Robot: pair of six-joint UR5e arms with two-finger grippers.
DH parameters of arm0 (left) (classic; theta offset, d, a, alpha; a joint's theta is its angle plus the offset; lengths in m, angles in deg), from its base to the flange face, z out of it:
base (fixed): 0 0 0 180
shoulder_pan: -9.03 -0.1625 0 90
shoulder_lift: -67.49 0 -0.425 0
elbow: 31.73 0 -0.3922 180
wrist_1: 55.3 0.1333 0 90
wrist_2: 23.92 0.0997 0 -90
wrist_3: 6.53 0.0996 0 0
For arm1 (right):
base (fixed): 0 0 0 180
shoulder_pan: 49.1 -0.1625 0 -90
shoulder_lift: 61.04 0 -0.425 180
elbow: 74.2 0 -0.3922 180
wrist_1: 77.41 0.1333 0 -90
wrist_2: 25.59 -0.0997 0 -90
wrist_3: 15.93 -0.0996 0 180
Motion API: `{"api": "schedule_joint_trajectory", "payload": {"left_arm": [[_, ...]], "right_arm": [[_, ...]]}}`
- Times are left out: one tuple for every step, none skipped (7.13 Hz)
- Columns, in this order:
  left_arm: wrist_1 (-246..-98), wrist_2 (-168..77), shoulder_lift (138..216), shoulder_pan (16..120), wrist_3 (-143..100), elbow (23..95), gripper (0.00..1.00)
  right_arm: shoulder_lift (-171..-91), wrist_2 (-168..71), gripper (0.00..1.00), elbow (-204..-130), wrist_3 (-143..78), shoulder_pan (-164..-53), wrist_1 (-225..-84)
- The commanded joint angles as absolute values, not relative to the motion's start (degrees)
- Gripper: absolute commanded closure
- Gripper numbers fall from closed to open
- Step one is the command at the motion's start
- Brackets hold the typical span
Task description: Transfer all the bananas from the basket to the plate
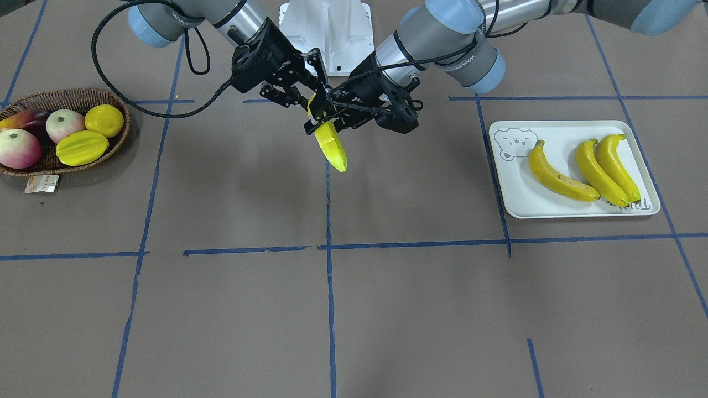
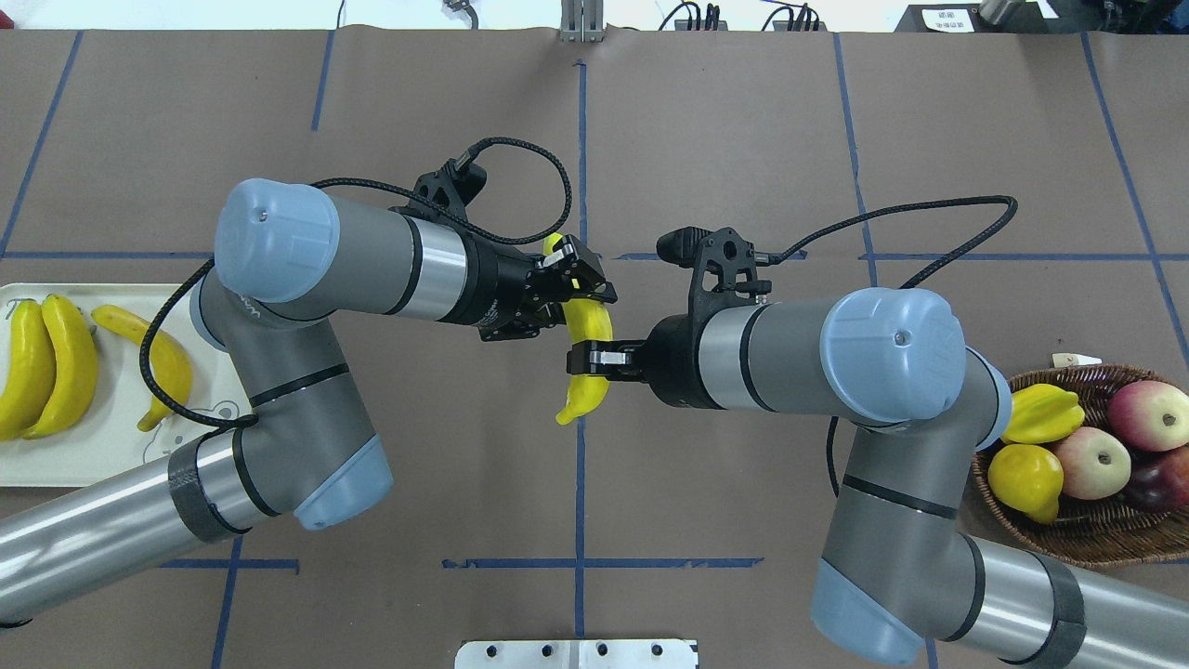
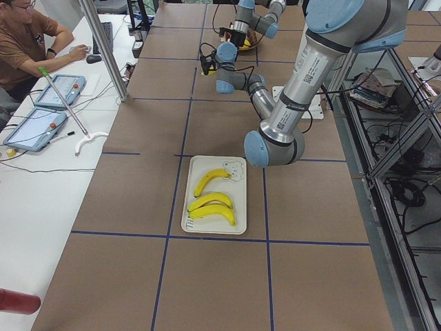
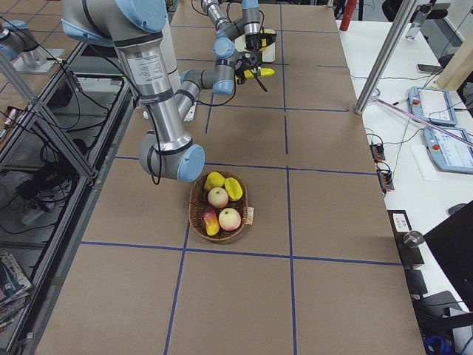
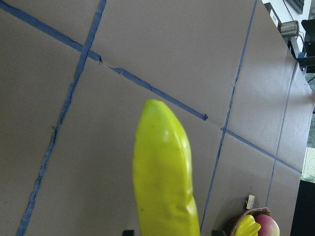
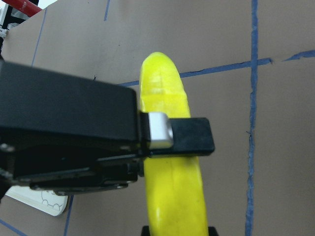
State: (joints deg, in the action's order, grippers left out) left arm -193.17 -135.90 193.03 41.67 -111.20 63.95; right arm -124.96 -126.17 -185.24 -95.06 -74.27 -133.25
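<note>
A yellow banana (image 1: pixel 332 149) (image 2: pixel 594 321) hangs in the air over the table's middle, held by my right gripper. My left gripper (image 1: pixel 327 122) (image 2: pixel 581 282) is closing on its far part. My right gripper (image 1: pixel 313 105) (image 2: pixel 591 359) is shut on the part nearer the robot. Both wrist views show the banana (image 5: pixel 165 167) (image 6: pixel 170 196) between the fingertips. Three bananas (image 1: pixel 558 178) (image 1: pixel 598 174) (image 1: pixel 617 166) lie side by side on the pale plate (image 1: pixel 514 190) (image 2: pixel 102 437). The wicker basket (image 1: pixel 125 132) (image 2: pixel 1050 541) stands at the other end of the table.
The basket holds apples (image 1: pixel 20 148), a lemon (image 1: pixel 104 120) and a starfruit (image 1: pixel 82 148); a paper tag (image 1: pixel 41 184) lies by its rim. Blue tape lines cross the brown table. A person (image 3: pixel 27 41) sits at a side desk with tablets (image 3: pixel 58 89).
</note>
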Motion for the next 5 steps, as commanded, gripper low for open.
{"api": "schedule_joint_trajectory", "payload": {"left_arm": [[-193.03,-135.98,192.73,41.73,-110.95,63.89,1.00],[-193.11,-135.98,192.73,41.73,-110.86,63.89,1.00],[-193.12,-135.98,192.73,41.73,-110.86,63.89,1.00],[-193.12,-135.98,192.64,41.81,-110.86,63.89,1.00],[-193.03,-135.98,192.64,41.99,-110.59,63.89,1.00]], "right_arm": [[-125.38,-126.57,0.67,-186.34,-95.03,-74.24,-133.22],[-125.55,-126.57,0.01,-186.87,-95.03,-74.41,-133.31],[-125.82,-126.57,0.00,-187.23,-95.12,-74.41,-133.22],[-125.82,-126.57,0.00,-187.58,-95.12,-74.50,-133.31],[-126.08,-126.66,0.00,-188.02,-95.12,-74.59,-133.31]]}}
